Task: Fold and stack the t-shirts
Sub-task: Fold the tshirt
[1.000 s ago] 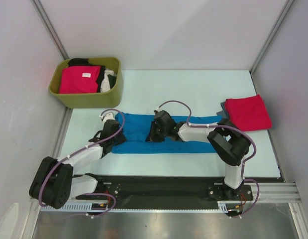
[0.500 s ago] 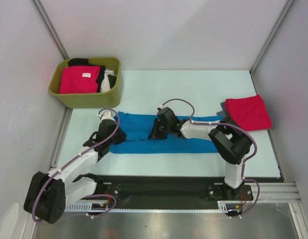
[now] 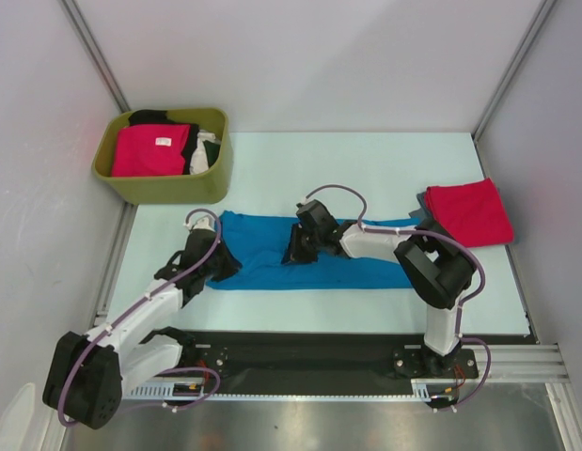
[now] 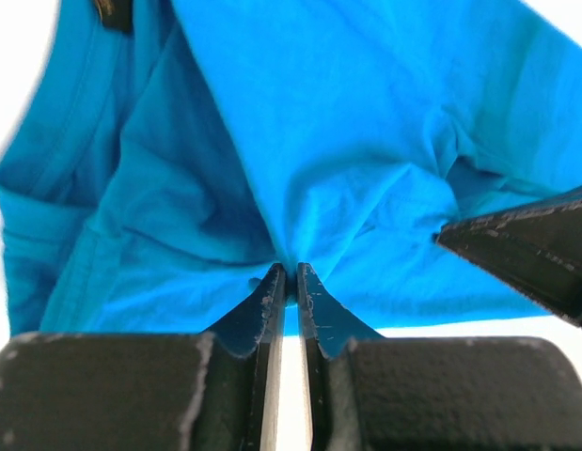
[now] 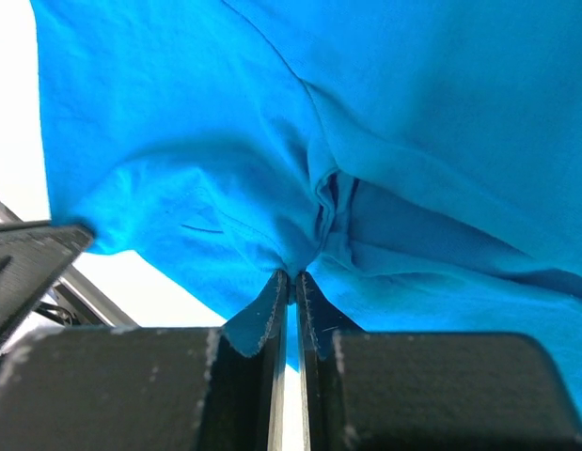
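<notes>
Pale desk, white walls, blue shirt flat, long axis left-right, left gripper and right gripper pinching it

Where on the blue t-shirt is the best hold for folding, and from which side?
Likely as now: the blue t-shirt lies flat in a long band, so pinch its upper layer, in from the near edge, from the arms' side, left gripper at the left end, right gripper near the middle.

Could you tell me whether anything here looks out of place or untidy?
Nothing is spilled or damaged. The blue t-shirt is bunched and creased where the left fingers and right fingers pinch it, and the folded red t-shirt sits askew at the right edge of the table.
</notes>
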Controlling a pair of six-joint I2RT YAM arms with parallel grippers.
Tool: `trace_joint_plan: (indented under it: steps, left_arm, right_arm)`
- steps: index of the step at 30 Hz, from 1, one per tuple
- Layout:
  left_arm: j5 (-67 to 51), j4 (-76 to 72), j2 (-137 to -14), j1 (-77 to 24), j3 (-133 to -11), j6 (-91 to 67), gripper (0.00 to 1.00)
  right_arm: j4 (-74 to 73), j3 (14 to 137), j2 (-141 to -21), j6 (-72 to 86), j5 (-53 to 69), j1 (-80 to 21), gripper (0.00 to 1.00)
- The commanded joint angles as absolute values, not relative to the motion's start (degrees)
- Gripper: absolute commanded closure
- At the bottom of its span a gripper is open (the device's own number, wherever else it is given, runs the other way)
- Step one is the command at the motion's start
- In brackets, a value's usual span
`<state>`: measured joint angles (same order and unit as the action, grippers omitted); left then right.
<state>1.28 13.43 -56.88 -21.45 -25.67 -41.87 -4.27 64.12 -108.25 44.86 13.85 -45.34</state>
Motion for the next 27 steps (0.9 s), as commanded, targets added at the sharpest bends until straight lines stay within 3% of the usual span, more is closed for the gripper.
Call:
trace_joint_plan:
  steps: [1, 27]
  left_arm:
    - [-1.7, 15.4, -56.2, -20.5, -27.2, -44.6, 0.86]
    - [-11.3, 19.2, -54.8, -12.0, -27.9, -46.4, 0.89]
  right_arm:
    - [-5.9, 66.9, -108.5, 43.3, 15.1, -44.8, 0.91]
    - [-9.9, 70.8, -110.7, 43.4, 19.5, -42.4, 0.87]
